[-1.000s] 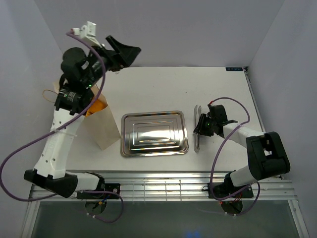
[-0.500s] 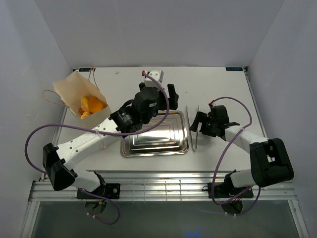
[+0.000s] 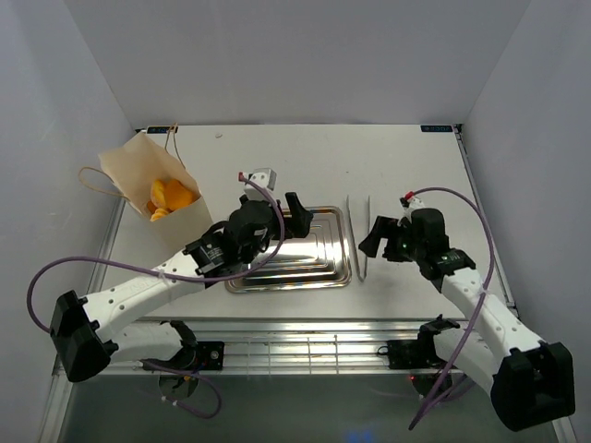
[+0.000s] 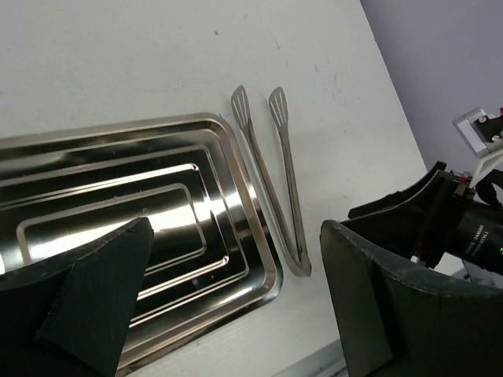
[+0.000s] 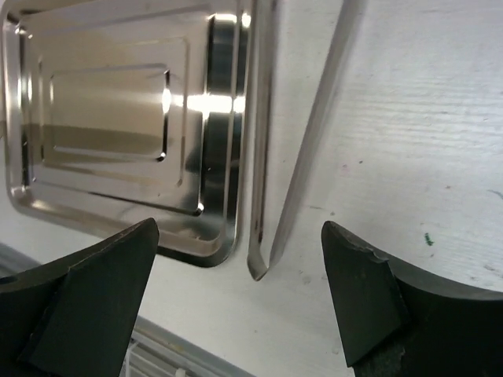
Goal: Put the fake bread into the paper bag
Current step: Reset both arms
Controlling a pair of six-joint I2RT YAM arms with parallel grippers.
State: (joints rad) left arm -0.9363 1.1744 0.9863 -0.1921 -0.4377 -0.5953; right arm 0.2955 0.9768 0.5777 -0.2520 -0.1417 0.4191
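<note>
The paper bag (image 3: 129, 171) stands open at the back left of the table. Orange-gold fake bread (image 3: 171, 196) shows inside its mouth. My left gripper (image 3: 300, 221) hangs open over the steel tray (image 3: 325, 257), holding nothing; in the left wrist view my left gripper (image 4: 236, 302) spans the tray's (image 4: 118, 212) near right corner. My right gripper (image 3: 374, 238) is open just right of the metal tongs (image 3: 361, 242). In the right wrist view my right gripper (image 5: 240, 294) stands wide around the tongs' (image 5: 302, 149) hinged end without touching it.
The tray (image 5: 110, 110) shows no bread on its visible part. The tongs (image 4: 275, 181) lie flat beside its right rim. My right arm (image 4: 464, 224) shows close by at the right of the left wrist view. The table's near edge runs well away from both grippers.
My left arm swung down from above the bag to over the tray. My right gripper opened, let go of the tongs and drew back to their right.
</note>
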